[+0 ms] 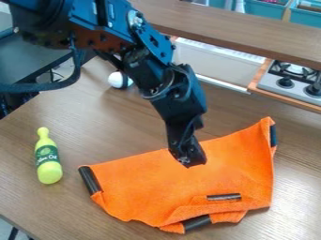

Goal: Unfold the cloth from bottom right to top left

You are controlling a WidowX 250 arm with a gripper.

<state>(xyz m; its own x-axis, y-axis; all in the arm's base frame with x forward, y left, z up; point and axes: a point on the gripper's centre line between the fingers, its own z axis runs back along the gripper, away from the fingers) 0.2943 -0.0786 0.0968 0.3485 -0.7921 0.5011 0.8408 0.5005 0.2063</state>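
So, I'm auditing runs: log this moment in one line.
gripper: over orange cloth | cloth: on table, partly folded | bottle: apart from cloth | unfolding: incomplete

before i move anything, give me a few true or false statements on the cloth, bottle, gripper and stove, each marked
1. The orange cloth is on the wooden table. True.
2. The bottle rests on top of the cloth. False: the yellow-green bottle is on the table, to the cloth's left in the view.
3. The gripper is at the cloth's upper edge in the view, nearer the cloth than the bottle. True.
4. The cloth is fully spread, with no folds. False: folds show along its lower part.
5. The stove burner is at the view's upper right. True.
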